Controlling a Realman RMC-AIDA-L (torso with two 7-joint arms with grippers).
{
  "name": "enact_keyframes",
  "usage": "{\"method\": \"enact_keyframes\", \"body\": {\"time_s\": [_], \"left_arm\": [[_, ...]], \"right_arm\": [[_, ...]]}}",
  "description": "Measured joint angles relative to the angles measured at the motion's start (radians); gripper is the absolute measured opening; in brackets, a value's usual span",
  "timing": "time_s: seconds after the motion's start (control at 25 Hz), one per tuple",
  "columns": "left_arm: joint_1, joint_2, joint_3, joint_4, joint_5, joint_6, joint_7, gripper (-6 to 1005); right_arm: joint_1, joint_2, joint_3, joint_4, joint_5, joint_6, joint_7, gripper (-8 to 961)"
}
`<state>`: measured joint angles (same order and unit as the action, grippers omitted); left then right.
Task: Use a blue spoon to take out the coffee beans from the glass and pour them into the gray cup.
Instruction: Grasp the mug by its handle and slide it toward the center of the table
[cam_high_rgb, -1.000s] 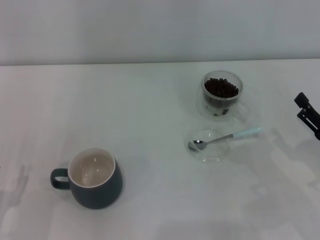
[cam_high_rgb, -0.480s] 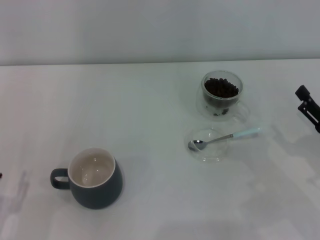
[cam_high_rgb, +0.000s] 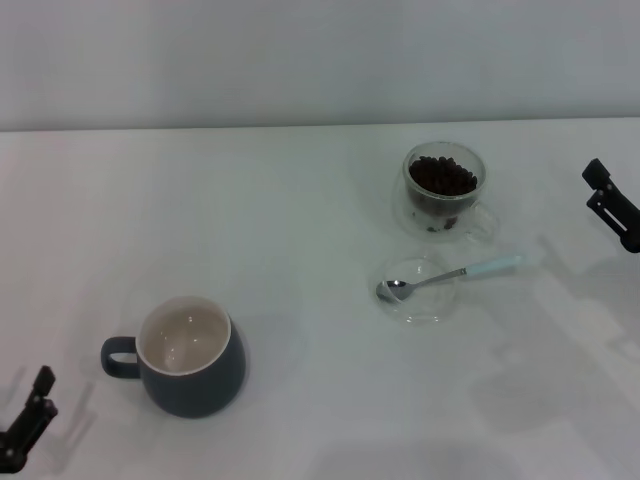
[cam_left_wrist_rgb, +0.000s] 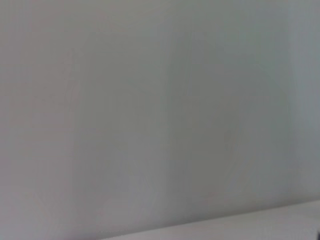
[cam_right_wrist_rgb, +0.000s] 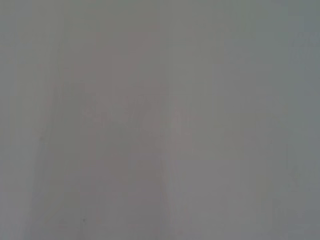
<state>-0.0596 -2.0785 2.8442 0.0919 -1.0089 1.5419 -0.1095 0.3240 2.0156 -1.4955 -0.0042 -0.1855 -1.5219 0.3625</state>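
Both grippers (cam_high_rgb: 612, 205) (cam_high_rgb: 28, 430) cut off at edges

Even, soft light; faint shadows; both wrist views blank, featureless.

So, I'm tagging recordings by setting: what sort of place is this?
Probably a staged test bench, not a kitchen: a bare white table against a plain wall, holding only a dark blue-gray ceramic mug, clear glass of coffee beans, and glass saucer with a spoon.
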Motion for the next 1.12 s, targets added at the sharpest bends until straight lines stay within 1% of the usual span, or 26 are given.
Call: {"method": "enact_keyframes", "body": {"time_s": [0.32, 0.52, 0.64, 1.12], "left_arm": [[-0.074, 0.000, 0.000, -0.006, 0.066, -0.096, 0.004, 859], [-0.106, 0.000, 0.000, -0.016, 0.102, -0.135, 0.004, 860], [-0.112, 0.000, 0.000, -0.016, 0.102, -0.147, 0.004, 860], [-0.155, -0.005, -0.010, -0.012, 0.093, -0.231, 0.011, 742]], "right_arm": [[-0.006, 0.000, 0.000, -0.008, 0.001, -0.004, -0.001, 875], [-0.006, 0.000, 0.000, -0.008, 0.009, -0.005, -0.001, 874], [-0.004, 0.000, 0.000, -0.008, 0.012, -0.005, -0.001, 874], [0.001, 0.000, 0.000, -0.033, 0.012, 0.001, -0.001, 874]]}}
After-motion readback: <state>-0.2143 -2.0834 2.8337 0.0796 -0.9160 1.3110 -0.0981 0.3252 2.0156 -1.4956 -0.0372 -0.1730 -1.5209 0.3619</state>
